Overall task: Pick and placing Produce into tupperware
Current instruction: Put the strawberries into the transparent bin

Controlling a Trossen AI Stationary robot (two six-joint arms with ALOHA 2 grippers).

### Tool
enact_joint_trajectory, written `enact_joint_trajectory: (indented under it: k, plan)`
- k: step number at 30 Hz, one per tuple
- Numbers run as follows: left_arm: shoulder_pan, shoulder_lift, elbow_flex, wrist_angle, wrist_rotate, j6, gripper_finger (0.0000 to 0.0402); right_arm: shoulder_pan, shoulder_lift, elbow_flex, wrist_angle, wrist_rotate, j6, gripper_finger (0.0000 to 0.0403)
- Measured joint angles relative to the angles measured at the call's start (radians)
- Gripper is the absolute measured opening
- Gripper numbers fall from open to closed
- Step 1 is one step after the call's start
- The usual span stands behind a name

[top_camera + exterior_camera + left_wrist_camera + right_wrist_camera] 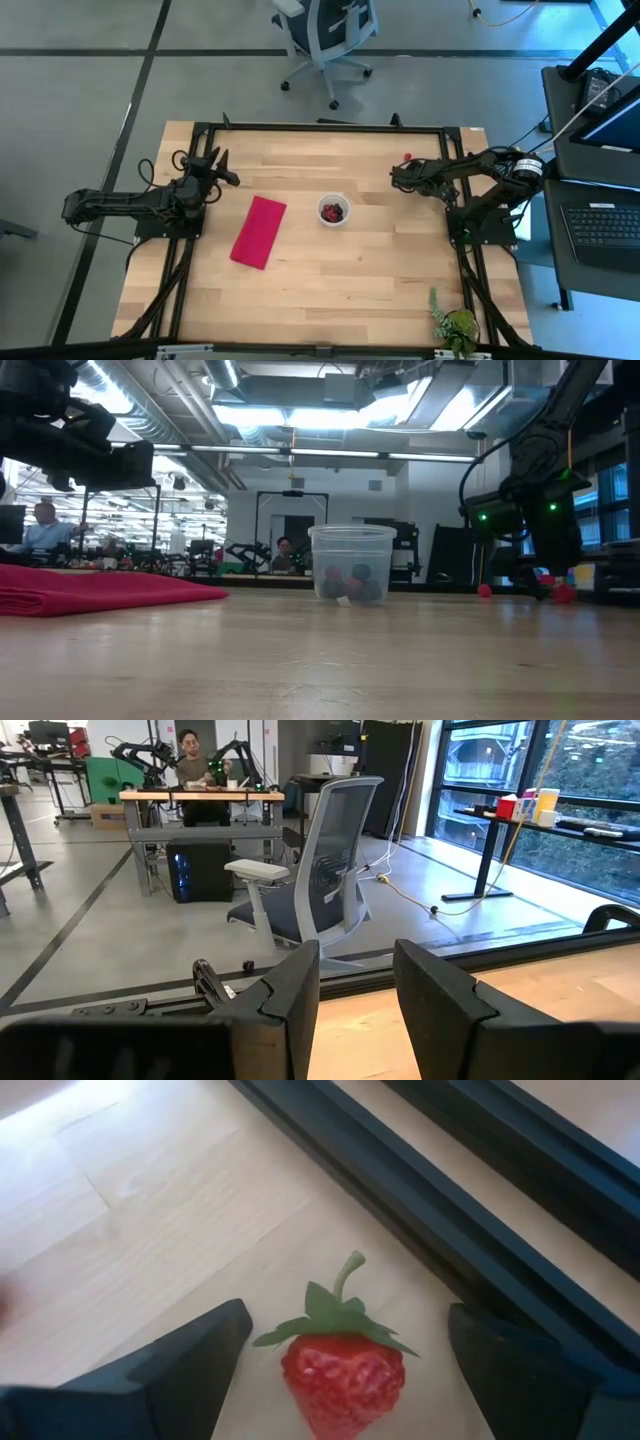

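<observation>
Clearly the right gripper is spread wide and holds nothing: a strawberry lies on the desk between its fingers, clear of both, leafy cap pointing ahead toward the black frame rail just beyond. If the fingers close too high, I judge they may pinch only the cap or squirt the soft fruit forward against that rail; closing too hard could bruise it. The tupperware sits well off to this gripper's side near the desk's middle, already holding several dark fruits, so a loose grip risks a drop in transit. The left gripper waits parted and empty above the desk's left side.
</observation>
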Motion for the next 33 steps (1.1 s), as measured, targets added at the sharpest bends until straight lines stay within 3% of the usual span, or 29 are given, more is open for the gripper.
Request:
enact_joint_trajectory:
  k: [8, 33]
  plan:
    - [0.0, 0.0, 0.0, 0.0, 0.0, 0.0, 0.0124, 0.001, -0.001, 0.002, 0.013, -0.005, -0.04, 0.0342]
    - [0.0, 0.0, 0.0, 0.0, 0.0, 0.0, 0.0124, 0.034, 0.0, 0.003, 0.013, -0.004, -0.055, 0.0193]
